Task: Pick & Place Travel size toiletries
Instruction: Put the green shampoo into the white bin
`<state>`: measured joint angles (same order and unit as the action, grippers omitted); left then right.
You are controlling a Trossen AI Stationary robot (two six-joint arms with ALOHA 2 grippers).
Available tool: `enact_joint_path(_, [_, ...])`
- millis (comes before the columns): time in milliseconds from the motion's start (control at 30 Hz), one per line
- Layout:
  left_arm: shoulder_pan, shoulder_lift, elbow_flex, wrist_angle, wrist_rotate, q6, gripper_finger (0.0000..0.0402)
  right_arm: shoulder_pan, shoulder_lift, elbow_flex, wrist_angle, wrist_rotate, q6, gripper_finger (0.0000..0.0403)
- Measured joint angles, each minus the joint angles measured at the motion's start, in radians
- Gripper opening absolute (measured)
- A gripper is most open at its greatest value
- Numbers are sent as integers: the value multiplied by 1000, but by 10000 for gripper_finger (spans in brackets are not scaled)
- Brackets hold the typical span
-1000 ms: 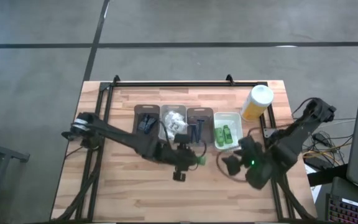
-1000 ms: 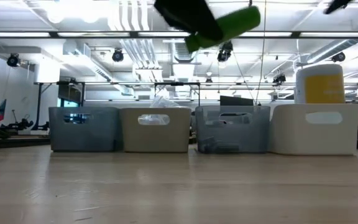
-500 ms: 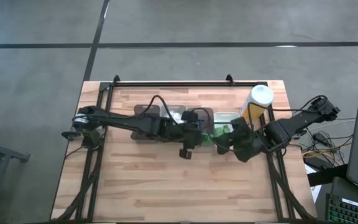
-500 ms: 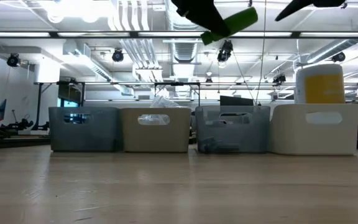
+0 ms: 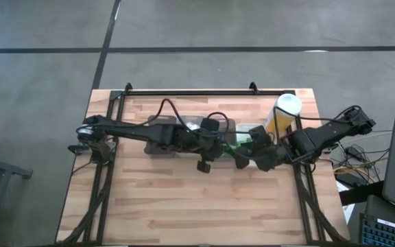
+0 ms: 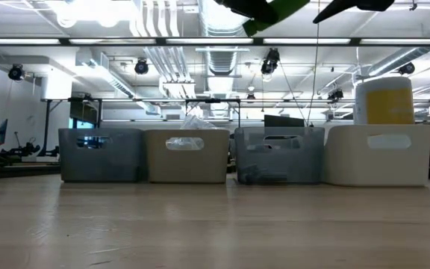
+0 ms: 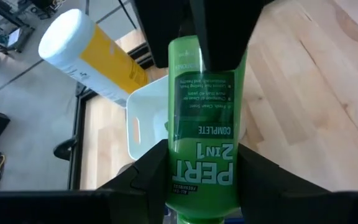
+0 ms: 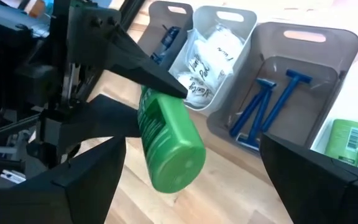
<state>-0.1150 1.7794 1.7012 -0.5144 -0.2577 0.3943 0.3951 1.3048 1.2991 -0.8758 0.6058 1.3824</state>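
Observation:
A green tube (image 7: 204, 124) is lifted above the table in my left gripper (image 5: 214, 142), which is shut on it just in front of the row of trays. Its round base end (image 8: 174, 163) points at my right gripper (image 5: 241, 156). That gripper is wide open close in front of the tube, and its fingers touch nothing. In the low view the tube (image 6: 275, 9) shows at the top edge. Blue razors (image 8: 272, 102) lie in a brown tray, white packets (image 8: 213, 53) in a white tray, black pieces (image 8: 166, 38) in a dark tray and more green tubes (image 8: 347, 140) in the rightmost white tray. My left gripper pinches the green tube between its two fingers (image 7: 145, 180), on the part of the body near the cap (image 7: 194, 177). The fingers lie across the tube. The tube is lifted clear of the table and sticks out toward the table's right, roughly level.
Several small trays stand in a row (image 5: 204, 130) toward the far side of the table. A tall yellow bottle with a white cap (image 5: 283, 113) stands right of the white tray (image 5: 259, 130). Bare wooden tabletop (image 5: 197, 206) lies on the near side.
My left gripper carried the green tube up and toward the far edge, reaching the trays. My right gripper moved toward the far edge and the table's left, nearing the tube's base end, and stayed open.

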Motion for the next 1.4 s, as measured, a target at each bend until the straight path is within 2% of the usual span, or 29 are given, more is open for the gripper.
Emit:
enact_joint_path(133, [0, -1, 0, 61, 18, 0, 150, -20, 0, 0, 0, -28, -14, 363])
enact_joint_path(400, [0, -2, 0, 78, 25, -9, 149, -22, 0, 0, 30, -38, -35, 353])
enact_joint_path(567, [-5, -2, -1, 95, 32, -26, 149, -23, 6, 0, 86, -53, -74, 322])
enact_joint_path(1000, [-7, -2, -4, 94, 10, -31, 149, -22, 0, 0, 81, -68, -47, 243])
enact_joint_path(1133, [-7, -2, -4, 94, -27, -21, 149, -22, 2, 0, 81, -88, -28, 211])
enact_joint_path(1400, [-7, 0, -14, 102, -30, 2, 153, -23, 2, 0, 78, -79, -29, 134])
